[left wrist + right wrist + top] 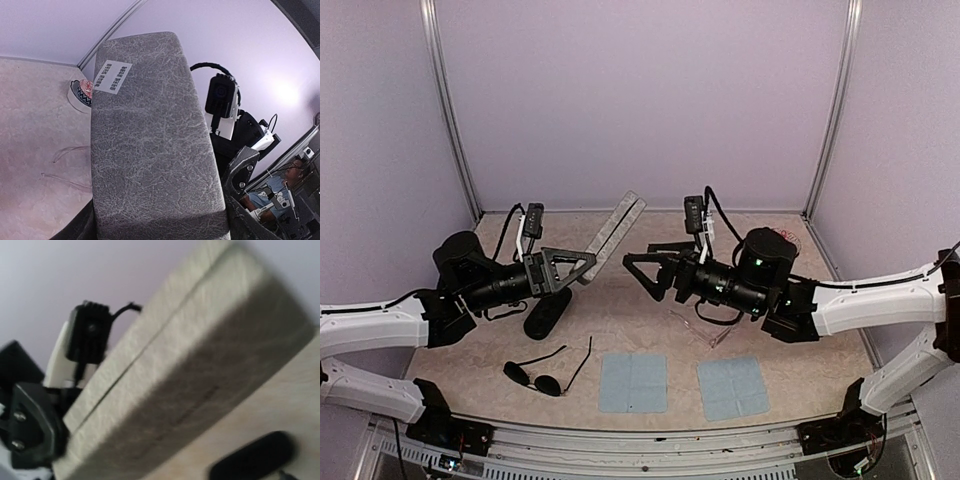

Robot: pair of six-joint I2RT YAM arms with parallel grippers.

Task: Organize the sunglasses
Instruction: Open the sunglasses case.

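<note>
My left gripper (582, 265) is shut on the lower end of the closed grey rectangular case (615, 233) and holds it tilted up above the table; the case fills the left wrist view (155, 150). My right gripper (638, 272) is open and empty, just right of the case, which also fills the blurred right wrist view (190, 370). The dark wire-frame sunglasses (545, 375) lie unfolded near the front left. The clear pinkish sunglasses (700, 328) lie under my right arm; their arms show in the left wrist view (65, 167).
A black oval glasses case (548, 312) lies under my left gripper and shows in the right wrist view (255, 457). Two blue cloths (633, 382) (732, 388) lie at the front centre. A small round white object (80, 93) sits at the back corner.
</note>
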